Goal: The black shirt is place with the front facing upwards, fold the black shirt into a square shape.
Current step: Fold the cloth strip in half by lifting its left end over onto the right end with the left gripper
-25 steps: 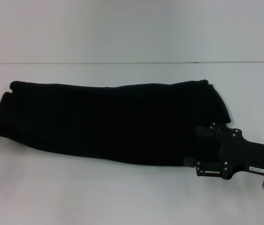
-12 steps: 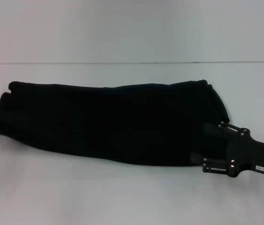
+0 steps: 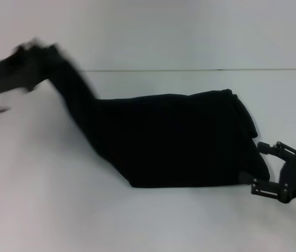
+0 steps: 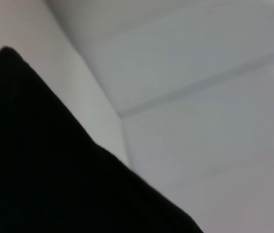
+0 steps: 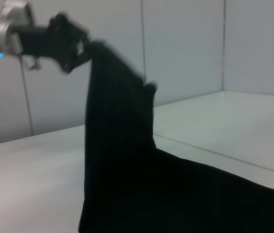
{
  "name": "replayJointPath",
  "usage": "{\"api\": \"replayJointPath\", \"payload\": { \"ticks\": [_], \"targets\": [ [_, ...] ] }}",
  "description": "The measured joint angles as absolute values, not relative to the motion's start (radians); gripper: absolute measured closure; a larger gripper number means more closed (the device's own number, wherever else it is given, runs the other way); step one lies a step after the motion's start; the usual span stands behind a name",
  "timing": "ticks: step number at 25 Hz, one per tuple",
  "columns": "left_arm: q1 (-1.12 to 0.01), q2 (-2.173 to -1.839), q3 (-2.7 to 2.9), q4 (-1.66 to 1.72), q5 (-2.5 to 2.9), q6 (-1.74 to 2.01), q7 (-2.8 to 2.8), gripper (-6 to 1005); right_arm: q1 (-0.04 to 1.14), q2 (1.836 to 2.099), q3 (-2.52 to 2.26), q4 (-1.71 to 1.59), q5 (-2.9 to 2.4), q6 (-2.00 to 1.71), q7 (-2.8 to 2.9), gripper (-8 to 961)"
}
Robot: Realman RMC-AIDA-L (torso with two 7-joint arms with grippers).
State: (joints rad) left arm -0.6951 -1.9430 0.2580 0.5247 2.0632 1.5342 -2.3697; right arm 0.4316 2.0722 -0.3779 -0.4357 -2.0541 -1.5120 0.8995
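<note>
black shirt (image 3: 179, 139): 1 | left gripper (image 3: 35, 65) lifting end | right gripper (image 3: 271, 168) beside

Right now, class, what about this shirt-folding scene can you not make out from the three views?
- Left gripper, head view: motion blur smears where it holds the lifted end of the black shirt.
- Left wrist view: black cloth fills the foreground and hides that arm's own jaws.
- Right gripper, head view: its arm is cut off by the picture edge.
- Shirt's chest side: no print shows in any view.
</note>
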Motion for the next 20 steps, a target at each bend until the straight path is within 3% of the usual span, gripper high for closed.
{"api": "replayJointPath", "payload": {
  "ticks": [5, 7, 12, 20],
  "targets": [
    [-0.882, -2.011, 0.362, 0.525, 2.063, 1.486, -2.371, 975, 0.397, 2.073, -0.364, -0.436, -2.054, -1.514, 0.898, 7],
    [-0.953, -2.058, 0.422, 0.525, 2.063, 1.440, -2.371, 974, 0.386, 2.073, -0.364, -0.435, -2.054, -1.514, 0.898, 7],
    [-1.004, -2.161, 0.521, 0.498, 2.052, 1.328, -2.332, 974, 0.371, 2.075, -0.363, -0.430, -2.054, -1.517, 0.897, 8],
    [-0.997, -2.175, 0.569, 0.160, 1.934, 1.173, -2.094, 975, 0.382, 2.086, -0.360, -0.411, -2.052, -1.488, 0.903, 9]
  ]
}}
